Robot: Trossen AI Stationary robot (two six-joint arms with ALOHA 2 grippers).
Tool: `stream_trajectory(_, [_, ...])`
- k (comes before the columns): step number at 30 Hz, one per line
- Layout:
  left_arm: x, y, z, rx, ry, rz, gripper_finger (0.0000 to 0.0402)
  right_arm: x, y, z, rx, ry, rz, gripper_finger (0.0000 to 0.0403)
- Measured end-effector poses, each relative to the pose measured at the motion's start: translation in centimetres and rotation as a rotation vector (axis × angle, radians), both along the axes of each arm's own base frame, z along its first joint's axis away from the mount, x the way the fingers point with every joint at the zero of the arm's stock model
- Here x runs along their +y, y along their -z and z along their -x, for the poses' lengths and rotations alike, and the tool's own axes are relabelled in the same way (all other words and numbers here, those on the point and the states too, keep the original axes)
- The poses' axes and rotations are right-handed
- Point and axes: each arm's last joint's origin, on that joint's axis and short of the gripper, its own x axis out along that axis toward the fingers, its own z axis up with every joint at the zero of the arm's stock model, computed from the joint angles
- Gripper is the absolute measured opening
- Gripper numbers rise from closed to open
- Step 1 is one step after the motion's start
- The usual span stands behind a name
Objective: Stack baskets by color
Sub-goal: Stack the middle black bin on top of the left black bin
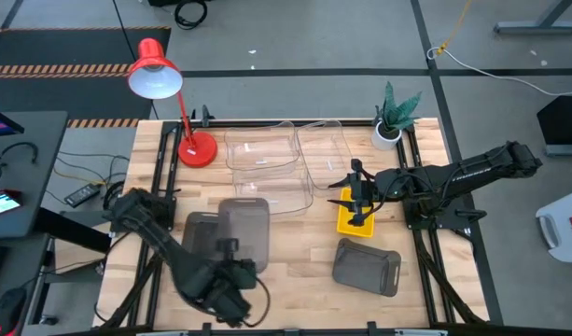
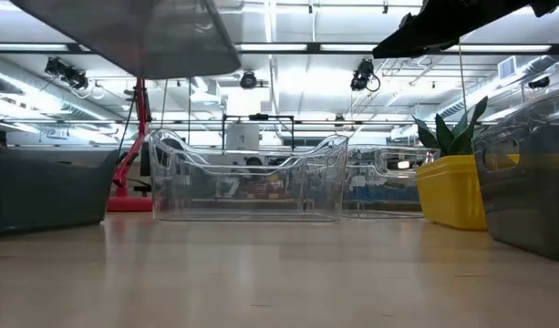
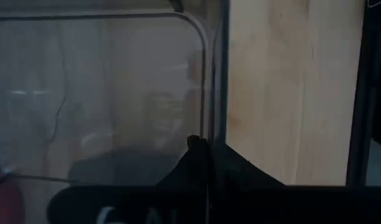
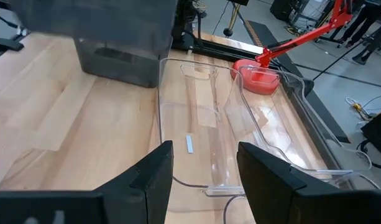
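My left gripper (image 1: 231, 250) is shut on a dark grey basket (image 1: 248, 224), which hangs in the air near the table's front left, seen high in the low view (image 2: 142, 36). A second grey basket (image 1: 200, 233) rests on the table just left of it and partly under it. A third grey basket (image 1: 367, 266) lies at the front right. My right gripper (image 4: 206, 174) stands open above a yellow basket (image 1: 355, 222) and touches nothing. Clear baskets (image 1: 262, 149) sit on the table toward its far side. My left gripper pinches the grey basket's wall (image 3: 210, 124) at its near short end between its two fingers. The fingers (image 3: 199, 158) come from above, slanting steeply down from the near side. The basket is lifted clear of the table and is slightly tilted.
A red desk lamp (image 1: 197, 149) stands at the far left and a small potted plant (image 1: 393, 117) at the far right corner. Bare wood lies between the grey baskets at the front middle (image 1: 299, 257). Black frame rails (image 1: 160, 187) run along both sides.
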Motion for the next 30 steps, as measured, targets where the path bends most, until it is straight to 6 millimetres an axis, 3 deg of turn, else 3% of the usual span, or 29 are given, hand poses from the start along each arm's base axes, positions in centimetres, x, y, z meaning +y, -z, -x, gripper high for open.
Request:
stream_trajectory(6, [1.3, -0.3, 4.1, -0.082, -0.083, 0.072, 0.0005, 0.3, 0.0, 0.0, 0.000, -0.012, -0.007, 0.0183])
stream_trajectory(14, [1.7, 2.5, 8.8, -0.020, -0.148, 0.196, 0.0005, 0.4, 0.0, 0.1, 0.000, -0.018, -0.006, 0.0183])
stream_trajectory(22, [1.1, 5.4, 10.9, 0.056, -0.074, 0.130, 0.0005, 0.4, 0.0, 0.1, -0.001, -0.018, -0.005, 0.0183])
stream_trajectory(30, [1.1, 7.6, 11.3, 0.140, -0.047, 0.177, 0.0006, 0.4, 0.0, 0.1, -0.002, -0.017, -0.007, 0.0183])
